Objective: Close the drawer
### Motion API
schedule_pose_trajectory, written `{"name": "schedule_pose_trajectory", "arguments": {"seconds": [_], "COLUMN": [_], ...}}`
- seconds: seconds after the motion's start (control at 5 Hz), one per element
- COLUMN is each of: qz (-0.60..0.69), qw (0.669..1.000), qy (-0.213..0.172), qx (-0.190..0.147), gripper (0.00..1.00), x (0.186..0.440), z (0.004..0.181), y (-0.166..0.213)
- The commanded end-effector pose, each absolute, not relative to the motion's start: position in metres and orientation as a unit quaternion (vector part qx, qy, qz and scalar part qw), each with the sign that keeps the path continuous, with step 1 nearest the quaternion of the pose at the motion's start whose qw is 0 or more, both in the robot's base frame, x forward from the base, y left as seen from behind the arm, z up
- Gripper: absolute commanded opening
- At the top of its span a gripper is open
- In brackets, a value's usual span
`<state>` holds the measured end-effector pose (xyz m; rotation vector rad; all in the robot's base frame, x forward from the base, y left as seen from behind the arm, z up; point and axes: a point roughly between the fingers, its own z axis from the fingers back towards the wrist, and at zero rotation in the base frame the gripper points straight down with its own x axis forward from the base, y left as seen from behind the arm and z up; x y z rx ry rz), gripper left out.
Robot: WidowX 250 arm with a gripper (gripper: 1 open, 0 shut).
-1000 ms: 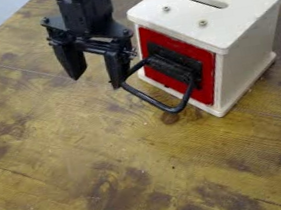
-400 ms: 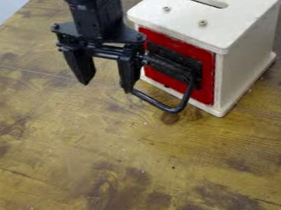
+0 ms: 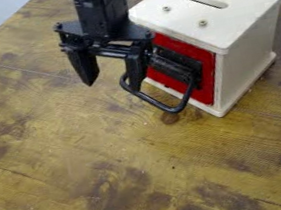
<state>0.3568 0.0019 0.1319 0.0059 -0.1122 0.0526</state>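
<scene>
Hanging in front of the box's red face, toward its left side in the view, the black claw points downward with its two fingers spread wide apart and nothing visible between them. One finger, on the right in the view, overlaps the upper end of the large black loop handle; whether they touch, I cannot tell. The handle sticks out from the drawer, whose red front panel sits within the front opening of the cream-white box, with dark parts across its middle. How far the drawer stands out is hard to tell, as the claw and handle cover part of it. On top, the box has a dark slot and two small round metal pieces, one near the slot and one nearer the front edge. Everything stands on a brown wood-grain tabletop, marked with darker knots and patches.
</scene>
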Motion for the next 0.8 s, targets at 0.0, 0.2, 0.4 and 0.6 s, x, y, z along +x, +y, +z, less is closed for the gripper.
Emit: {"name": "schedule_pose_trajectory", "arguments": {"seconds": [0.0,0.2,0.4,0.6], "qz": [0.054,0.074,0.072,0.086], "qw": [0.994,0.992,0.992,0.993], "qy": [-0.099,-0.101,-0.100,-0.083], "qx": [0.005,0.006,0.005,0.007], "gripper": [1.00,1.00,1.00,1.00], "x": [0.350,0.345,0.358,0.375], "z": [0.169,0.170,0.169,0.158], "y": [0.012,0.020,0.035,0.044]}}
